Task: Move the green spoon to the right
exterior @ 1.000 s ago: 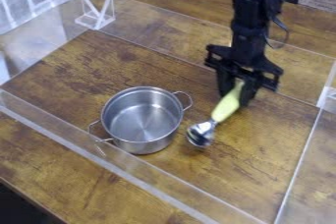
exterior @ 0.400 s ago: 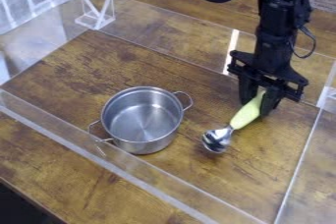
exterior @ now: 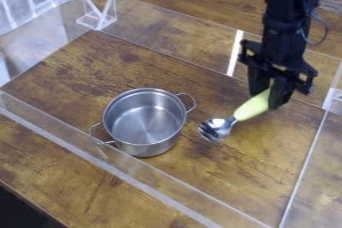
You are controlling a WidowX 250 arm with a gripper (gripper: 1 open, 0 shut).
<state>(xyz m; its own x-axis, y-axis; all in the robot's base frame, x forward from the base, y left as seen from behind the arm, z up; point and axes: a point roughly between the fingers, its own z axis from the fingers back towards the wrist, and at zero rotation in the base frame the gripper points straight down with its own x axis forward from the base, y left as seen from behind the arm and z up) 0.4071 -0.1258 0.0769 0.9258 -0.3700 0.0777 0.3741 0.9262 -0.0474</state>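
Lifted rightward since before, green spoon [exterior: 238,115] clamped by gripper [exterior: 277,94], bowl beside pot [exterior: 143,121], bare table [exterior: 80,72] left

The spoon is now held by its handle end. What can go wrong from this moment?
1. The pincer grips the green spoon only at the handle's far end; the spoon hangs tilted, bowl low, so it may pivot or slip out.
2. The silver bowl sits close to the steel pot handle and near the wooden table; it could drag or catch.

arm: reaches in from top | gripper [exterior: 278,92]: pointing down | jaws: clamped, holding
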